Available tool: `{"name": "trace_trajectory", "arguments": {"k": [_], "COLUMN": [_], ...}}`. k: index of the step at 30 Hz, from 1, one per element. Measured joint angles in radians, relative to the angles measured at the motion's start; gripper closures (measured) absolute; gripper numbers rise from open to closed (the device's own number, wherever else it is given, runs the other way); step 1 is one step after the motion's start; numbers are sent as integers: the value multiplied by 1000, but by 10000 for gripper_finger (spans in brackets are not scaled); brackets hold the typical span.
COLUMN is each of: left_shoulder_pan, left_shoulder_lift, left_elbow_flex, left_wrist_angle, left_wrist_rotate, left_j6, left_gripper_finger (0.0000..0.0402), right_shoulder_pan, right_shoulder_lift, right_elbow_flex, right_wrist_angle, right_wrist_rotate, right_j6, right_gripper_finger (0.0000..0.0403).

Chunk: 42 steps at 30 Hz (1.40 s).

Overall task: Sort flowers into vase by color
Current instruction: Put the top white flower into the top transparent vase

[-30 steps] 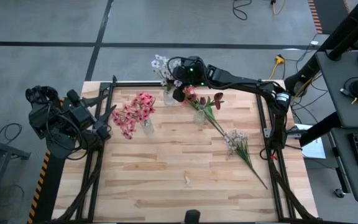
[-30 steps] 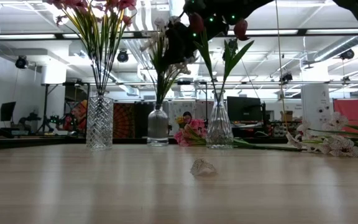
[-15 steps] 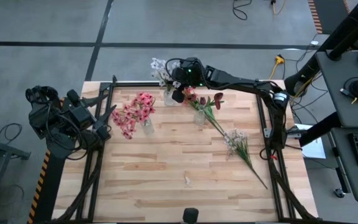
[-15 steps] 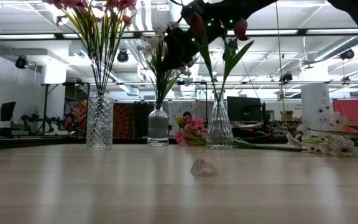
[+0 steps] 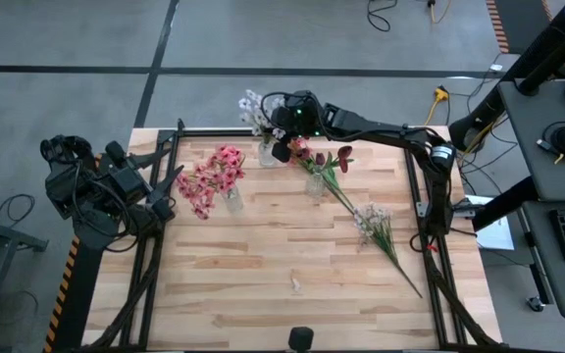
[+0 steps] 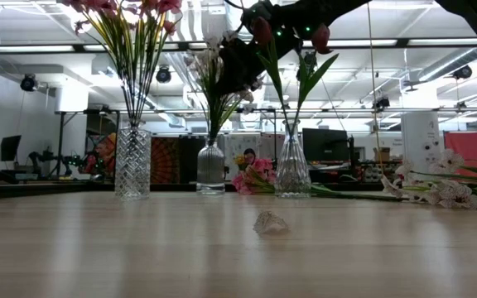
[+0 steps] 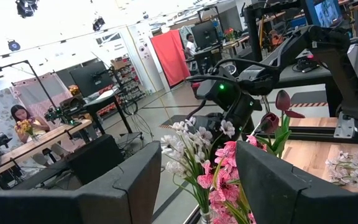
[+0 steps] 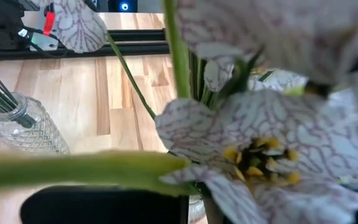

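Step now: the right pincer (image 5: 281, 126) is up at the far edge of the surface (image 5: 263, 265), over the vase with white flowers (image 5: 266, 152). I think it is putting a white flower (image 8: 253, 143) into that vase.
Right pincer: shut tight. A green stalk (image 8: 73, 169) lies right across its camera, so it looks like it holds that stem, but I cannot see the grip itself.
Left pincer: the left pincer (image 5: 165, 191) waits at the left edge of the surface, partly open, with nothing in it.
Flowers sorted: pink flowers (image 5: 212, 176) stand in the cut-glass vase (image 6: 132, 161). Dark red flowers (image 5: 333, 157) stand in the third vase (image 6: 292, 170).
Flowers left: some white flowers (image 5: 373, 221) lie flat on the surface, near the right side, well apart from the vases.
Next move: I think the stalk end must go down into the narrow vase neck. Then the pincer can let go and reach for the flowers lying flat.
Watch out: the blooms crowd close, so a bump could tip a vase.
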Motion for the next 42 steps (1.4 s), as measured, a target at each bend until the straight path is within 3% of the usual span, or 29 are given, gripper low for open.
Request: {"name": "trace_trajectory", "arguments": {"k": [42], "left_shoulder_pan": [0], "left_shoulder_lift": [0], "left_elbow_flex": [0], "left_wrist_angle": [-1], "left_wrist_rotate": [0], "left_j6": [0], "left_gripper_finger": [212], "right_shoulder_pan": [0], "right_shoulder_lift": [0], "right_elbow_flex": [-23], "right_wrist_angle": [45], "right_wrist_rotate": [0], "right_j6": [-8], "right_gripper_finger": [390]}}
